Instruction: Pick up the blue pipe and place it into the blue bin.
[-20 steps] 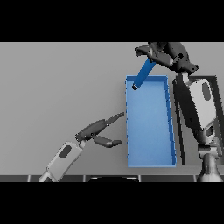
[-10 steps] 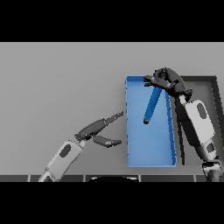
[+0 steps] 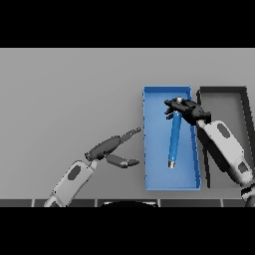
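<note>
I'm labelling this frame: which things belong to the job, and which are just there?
Job:
blue pipe, lying in the bin
blue bin
right robot hand, at the pipe's top end

Just there:
dark bin
left robot hand, idle, open
grey table

The blue pipe (image 3: pixel 174 139) lies lengthwise inside the blue bin (image 3: pixel 154 149), the right hand (image 3: pixel 187 109) at its far end.

Even, flat, moderately bright light over the grey table (image 3: pixel 64 89); faint soft shadows, no glare.

The pipe (image 3: pixel 174 142) is lying lengthwise in the bin (image 3: pixel 149 149), a tray (image 3: pixel 244 94) is sitting just right of it on the table (image 3: pixel 69 99).
</note>
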